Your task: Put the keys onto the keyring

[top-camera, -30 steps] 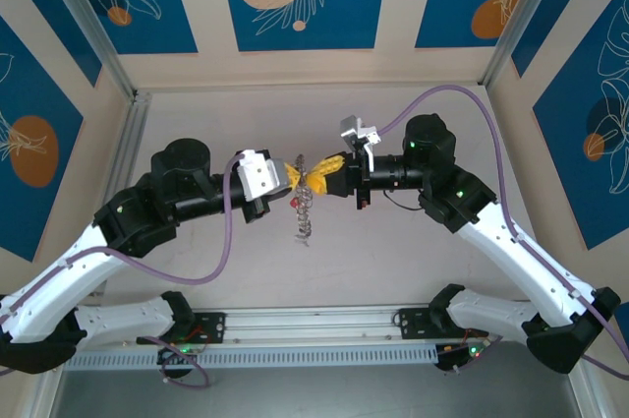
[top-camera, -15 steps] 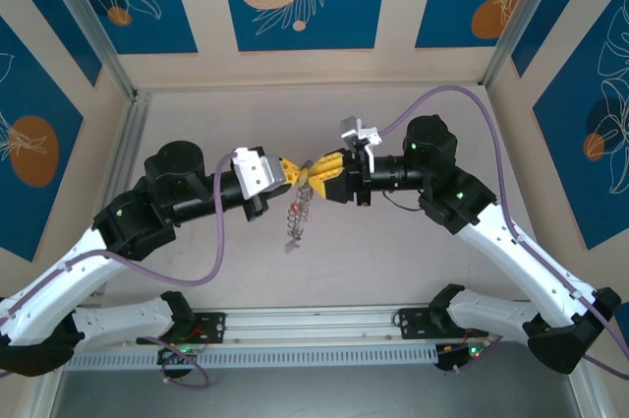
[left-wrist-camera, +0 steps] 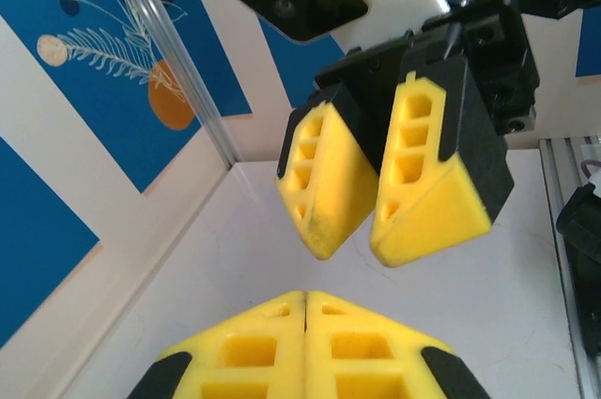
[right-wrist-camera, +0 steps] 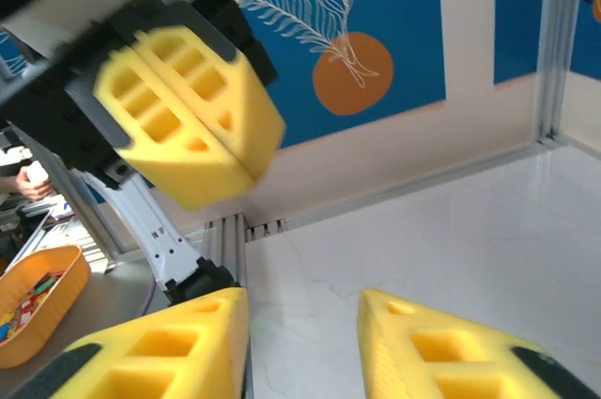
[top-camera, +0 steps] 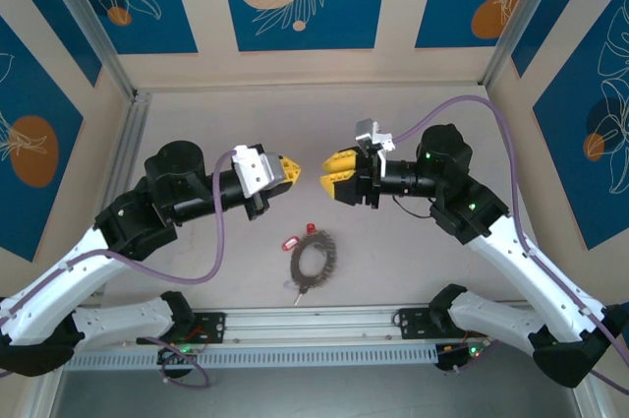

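One keyring [top-camera: 313,263] lies flat on the table [top-camera: 423,275], a red-tagged key [top-camera: 292,241] just beside it, below both pincers. We see the left pincer [top-camera: 297,169] shut and empty, and the right pincer [top-camera: 327,172] parted and empty. We judge that regrasping so flat a ring could send it skidding.

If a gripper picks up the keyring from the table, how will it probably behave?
The keyring lies flat on the table, so its thin edge is probably hard to pinch and it may slide. It looks like metal, so it is likely stiff, not floppy. The red-tagged keys at its rim, if attached, would probably dangle and swing when lifted.
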Controlling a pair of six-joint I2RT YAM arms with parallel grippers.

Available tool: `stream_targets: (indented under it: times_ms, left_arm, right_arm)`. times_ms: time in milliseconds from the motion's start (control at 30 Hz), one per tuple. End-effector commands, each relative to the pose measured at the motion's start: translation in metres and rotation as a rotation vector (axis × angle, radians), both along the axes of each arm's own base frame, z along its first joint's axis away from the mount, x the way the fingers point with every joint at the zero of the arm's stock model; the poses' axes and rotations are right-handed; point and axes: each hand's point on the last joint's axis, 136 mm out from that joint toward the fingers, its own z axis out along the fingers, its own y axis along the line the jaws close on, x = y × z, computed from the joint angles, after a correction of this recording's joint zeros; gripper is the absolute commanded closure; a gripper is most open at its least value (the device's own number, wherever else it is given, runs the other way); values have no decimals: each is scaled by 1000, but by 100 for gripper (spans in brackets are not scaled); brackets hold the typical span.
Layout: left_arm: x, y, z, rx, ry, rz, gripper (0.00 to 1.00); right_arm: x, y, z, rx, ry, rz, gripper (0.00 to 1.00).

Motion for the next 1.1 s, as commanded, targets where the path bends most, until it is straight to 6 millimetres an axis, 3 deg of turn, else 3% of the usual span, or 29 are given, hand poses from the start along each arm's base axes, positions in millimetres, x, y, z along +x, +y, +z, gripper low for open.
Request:
stream_targets:
  times_ms: [0,333,433,533,633,667,733,900,1033,1067]
  left_arm:
    - [19,6,-24,31,114,75,100]
    - [70,27,-89,53,446,227,100]
    - [75,21,-115,122,543,236,84]
    - [71,13,-145,170,658,230,67]
    - [58,-1,-174,216,749,220,60]
    - [52,-6,-185,232,784,215,42]
    - [43,-17,-204,253,846,216,19]
    - [27,-42,-245,304,933,249,15]
    - [19,-61,-271,362,962,306,14]
    - [18,-65,-277,366,974,325,15]
  right_arm:
    - [19,-4,-32,-44,58,-67,60]
    - [72,-37,-116,-123,317,-316,39]
    - [88,-55,-145,-162,411,-444,32]
    - [102,-81,-171,-174,506,-580,28]
    - [111,-112,-195,-154,589,-711,26]
    - [112,-122,-203,-146,614,-752,26]
    - [114,-138,-215,-130,656,-816,25]
    - [112,-163,-236,-109,710,-911,21]
    - [109,-180,-242,-103,697,-974,0]
    - [109,-185,-242,-95,692,-994,0]
